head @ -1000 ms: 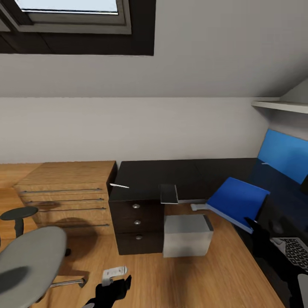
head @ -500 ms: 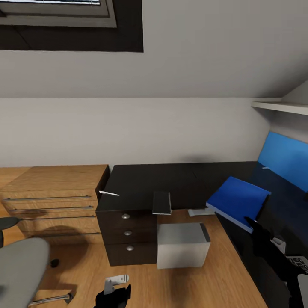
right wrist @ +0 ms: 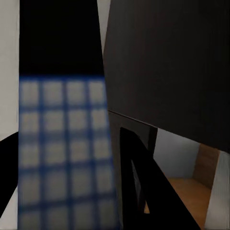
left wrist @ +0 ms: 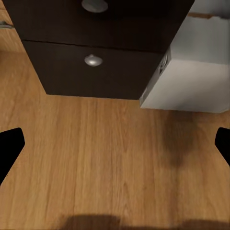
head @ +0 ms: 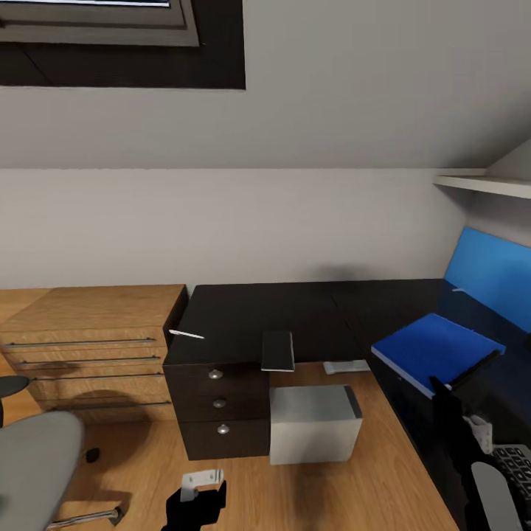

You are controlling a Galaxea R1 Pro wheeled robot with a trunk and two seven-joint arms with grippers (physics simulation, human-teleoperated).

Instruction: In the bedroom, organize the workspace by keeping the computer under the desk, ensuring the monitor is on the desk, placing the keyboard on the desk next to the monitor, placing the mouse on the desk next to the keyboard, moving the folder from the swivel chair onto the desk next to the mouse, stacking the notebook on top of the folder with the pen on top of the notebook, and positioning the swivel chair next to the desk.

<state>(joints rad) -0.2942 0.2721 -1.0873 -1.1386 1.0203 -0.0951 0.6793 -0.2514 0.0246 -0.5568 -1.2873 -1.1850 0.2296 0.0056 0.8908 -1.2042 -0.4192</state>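
Two grippers show: the left gripper point(head: 198, 504) hangs low over the floor point(left wrist: 110, 153), fingers spread wide and empty, while the right gripper point(head: 456, 391) seems clamped on the folder's point(head: 436, 351) near edge, though shadow blurs it. Beyond the left gripper stand the drawers point(head: 217, 402) and the computer point(head: 314, 424) beneath the desk point(head: 295, 313); farther on, the notebook point(head: 278, 350) and pen point(head: 186, 334) lie on top.

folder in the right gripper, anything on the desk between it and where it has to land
Nothing visible: the folder hangs over bare black desk. The notebook and pen lie well off toward the dresser end.
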